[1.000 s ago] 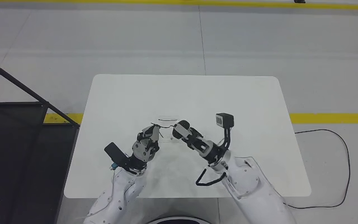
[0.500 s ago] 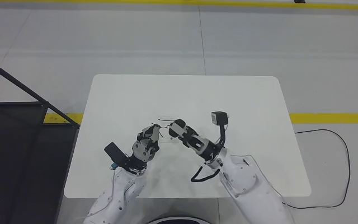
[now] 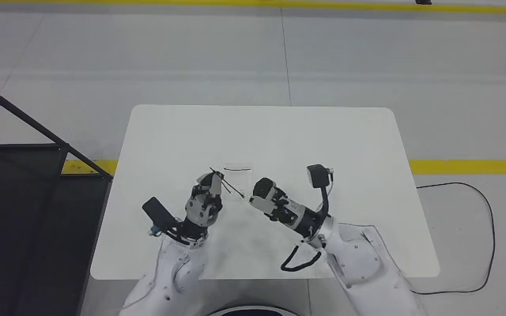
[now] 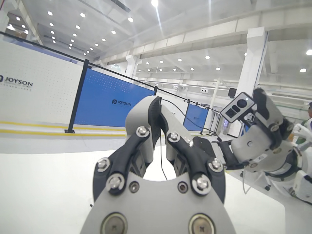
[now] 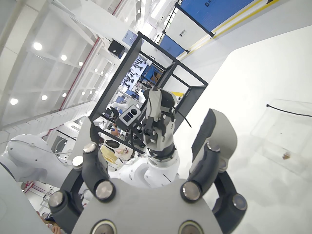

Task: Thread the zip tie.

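Observation:
My left gripper (image 4: 158,104) is shut on a thin black zip tie (image 4: 161,152), whose strap runs down between the fingers. In the top view the left gripper (image 3: 211,185) sits near the table's middle front, and the zip tie (image 3: 229,187) sticks out of it toward the right gripper (image 3: 255,190). The right gripper (image 5: 151,122) is open with nothing between its fingers. It faces the left gripper (image 5: 158,113) a short gap away, and the tie's tail (image 5: 185,121) points toward it.
A small clear tray (image 3: 236,168) lies on the white table (image 3: 332,142) just beyond both grippers. The clear tray (image 5: 282,132) holds a second black zip tie (image 5: 287,112). A black frame stands off the table's left side.
The right gripper has opened and turned a little. The left gripper has turned a little with the tie in it.

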Motion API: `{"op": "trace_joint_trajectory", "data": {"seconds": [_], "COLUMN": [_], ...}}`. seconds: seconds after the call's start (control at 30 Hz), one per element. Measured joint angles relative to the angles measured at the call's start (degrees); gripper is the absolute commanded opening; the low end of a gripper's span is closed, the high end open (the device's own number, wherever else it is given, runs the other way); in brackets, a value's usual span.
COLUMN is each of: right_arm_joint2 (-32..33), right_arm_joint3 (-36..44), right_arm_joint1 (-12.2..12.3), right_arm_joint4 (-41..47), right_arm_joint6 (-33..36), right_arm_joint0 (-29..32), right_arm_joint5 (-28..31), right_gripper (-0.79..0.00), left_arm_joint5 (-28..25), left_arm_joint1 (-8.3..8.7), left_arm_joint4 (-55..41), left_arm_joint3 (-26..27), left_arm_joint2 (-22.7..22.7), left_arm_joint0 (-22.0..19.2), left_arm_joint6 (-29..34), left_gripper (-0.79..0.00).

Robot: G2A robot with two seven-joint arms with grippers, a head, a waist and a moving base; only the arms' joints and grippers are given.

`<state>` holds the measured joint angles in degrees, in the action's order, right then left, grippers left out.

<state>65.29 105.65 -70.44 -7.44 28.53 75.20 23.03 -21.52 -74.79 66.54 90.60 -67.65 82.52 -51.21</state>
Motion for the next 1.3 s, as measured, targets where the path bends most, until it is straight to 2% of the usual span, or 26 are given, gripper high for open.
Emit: {"op": "trace_joint_trajectory", "data": {"seconds": [0.1, 0.43, 0.63, 0.87, 0.9, 0.97, 1.0, 1.03, 1.13, 1.2, 1.27, 1.3], "right_arm_joint2": [0.76, 0.57, 0.23, -1.84, -2.19, -2.99, -3.31, -3.62, -4.46, -4.89, -5.26, -5.43], "right_arm_joint3": [0.61, 0.82, -0.07, -2.34, -2.54, -3.02, -3.19, -3.37, -3.96, -4.27, -4.54, -4.67], "right_arm_joint1": [0.16, 0.14, 0.26, 0.1, 0.05, -0.08, -0.15, -0.23, -0.42, -0.51, -0.6, -0.63], "right_arm_joint4": [-0.33, -0.65, -4.42, -9.92, -10.54, -12.08, -12.65, -13.09, -13.98, -14.24, -14.41, -14.48], "right_arm_joint6": [0.42, 0.17, 0.36, 0.25, 0.05, -0.63, -1.03, -1.42, -2.09, -2.36, -2.48, -2.51], "right_arm_joint0": [0.55, 0.53, -0.48, -3.12, -3.31, -3.77, -4.01, -4.26, -5.0, -5.37, -5.74, -5.9], "right_arm_joint5": [-1.5, -1.15, 3.45, 6.63, 6.8, 6.54, 6.24, 5.92, 4.99, 4.67, 4.33, 4.17], "right_gripper": [0.0, 0.0, 0.0, -0.012, -0.099, -0.179, -0.246, -0.28, -0.311, -0.44, -0.502, -0.505], "left_arm_joint5": [-1.57, -1.43, -2.13, -6.11, -6.47, -6.89, -7.06, -7.22, -7.65, -7.83, -8.22, -8.4], "left_arm_joint1": [0.15, 0.13, -0.28, 0.04, 0.1, 0.2, 0.22, 0.23, 0.25, 0.23, 0.2, 0.2], "left_arm_joint4": [-2.16, -2.37, -12.15, -20.19, -20.86, -21.66, -21.89, -22.1, -22.61, -22.74, -22.9, -23.0], "left_arm_joint3": [1.8, 2.07, 6.38, 10.82, 11.26, 12.05, 12.26, 12.43, 12.8, 12.89, 12.92, 12.92], "left_arm_joint2": [-0.51, -0.5, 0.38, -0.91, -1.26, -1.94, -2.11, -2.26, -2.66, -2.81, -2.82, -2.85], "left_arm_joint0": [1.1, 1.22, 3.11, 6.08, 6.35, 6.9, 7.09, 7.23, 7.49, 7.6, 7.69, 7.73], "left_arm_joint6": [3.23, 3.58, 10.03, 17.73, 18.5, 19.59, 19.88, 20.14, 20.66, 20.86, 21.18, 21.33], "left_gripper": [-0.785, -0.785, -0.785, -0.785, -0.785, -0.785, -0.785, -0.785, -0.785, -0.785, -0.785, -0.785]}}
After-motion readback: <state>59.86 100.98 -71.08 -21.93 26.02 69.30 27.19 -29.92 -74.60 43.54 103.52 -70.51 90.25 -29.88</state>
